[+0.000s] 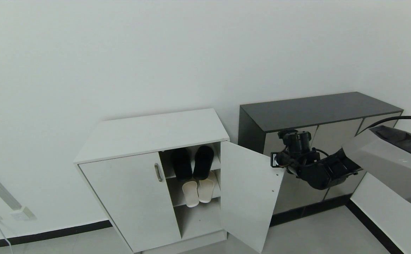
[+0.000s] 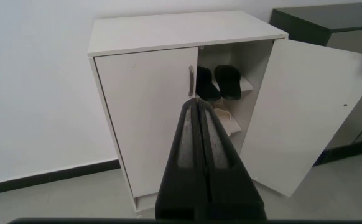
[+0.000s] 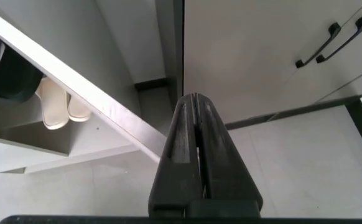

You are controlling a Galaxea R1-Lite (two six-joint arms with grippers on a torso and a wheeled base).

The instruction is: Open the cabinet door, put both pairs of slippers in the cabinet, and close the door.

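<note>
Head view: white cabinet (image 1: 149, 134) against wall, right door (image 1: 249, 197) swung wide open, left door (image 1: 127, 197) shut. Inside, black slippers (image 1: 192, 163) side by side on top shelf; white slippers (image 1: 198, 192) side by side on shelf below; bottom shelf bare. Right claw (image 1: 276, 160) at open door's free edge, near its upper corner, fingers pressed together, gripping nothing; contact with door unclear. Left wrist view: left claw (image 2: 198, 106) closed, empty, in front of cabinet, well apart from it. Dark sideboard (image 1: 318, 109) just beside cabinet, on open-door side.
</note>
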